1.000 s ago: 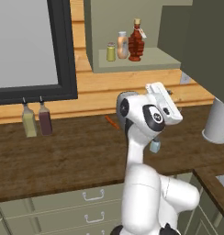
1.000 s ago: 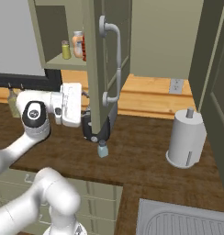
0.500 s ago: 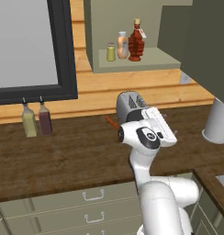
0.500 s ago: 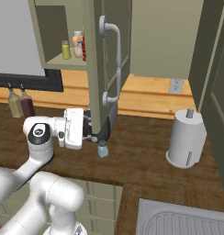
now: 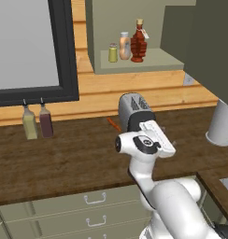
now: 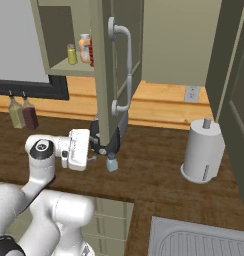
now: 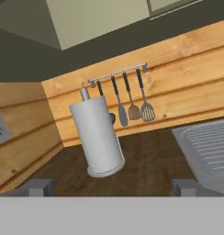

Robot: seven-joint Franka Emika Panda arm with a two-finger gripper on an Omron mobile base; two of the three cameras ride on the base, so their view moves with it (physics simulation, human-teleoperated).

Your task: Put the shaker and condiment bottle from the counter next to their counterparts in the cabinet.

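While the gripper (image 7: 112, 186) hangs wide open and empty, its low sideways approach could topple the shaker (image 6: 112, 162)

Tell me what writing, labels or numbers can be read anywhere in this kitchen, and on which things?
None can be read.
The white tag on the red condiment bottle in the cabinet: too small to tell whether it bears any text.
The label on the orange bottle: too small to read.
The yellow-green shaker and the two bottles on the counter: no label visible.
The paper towel roll: plain.
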